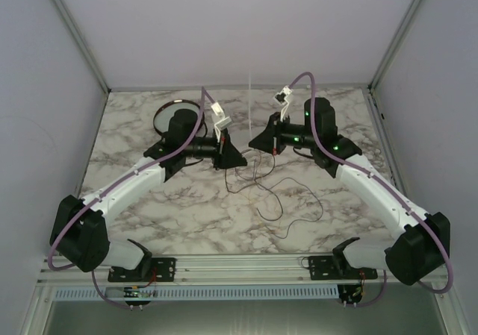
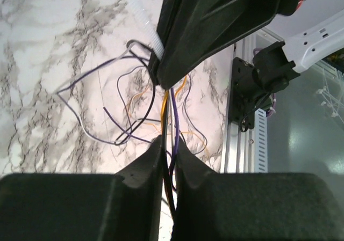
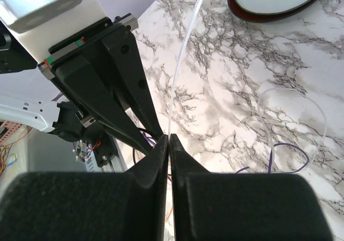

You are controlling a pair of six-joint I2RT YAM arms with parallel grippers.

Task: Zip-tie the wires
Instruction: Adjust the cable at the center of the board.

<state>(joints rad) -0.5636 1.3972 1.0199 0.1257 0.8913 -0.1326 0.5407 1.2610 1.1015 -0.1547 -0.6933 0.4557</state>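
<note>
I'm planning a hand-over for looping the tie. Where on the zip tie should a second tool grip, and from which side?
Probably the bare mid-stretch of the zip tie, above the right tool that pinches its lower end. The strip rises straight and free of the table there, so come from the robot's left side; lower down the wires crowd it.

Marble tabletop (image 1: 187,215), pale lilac walls (image 1: 224,22)

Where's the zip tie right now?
Top view, centre: the zip tie rises between the two arms' tips, pinched in the right gripper, above the wires.
</note>
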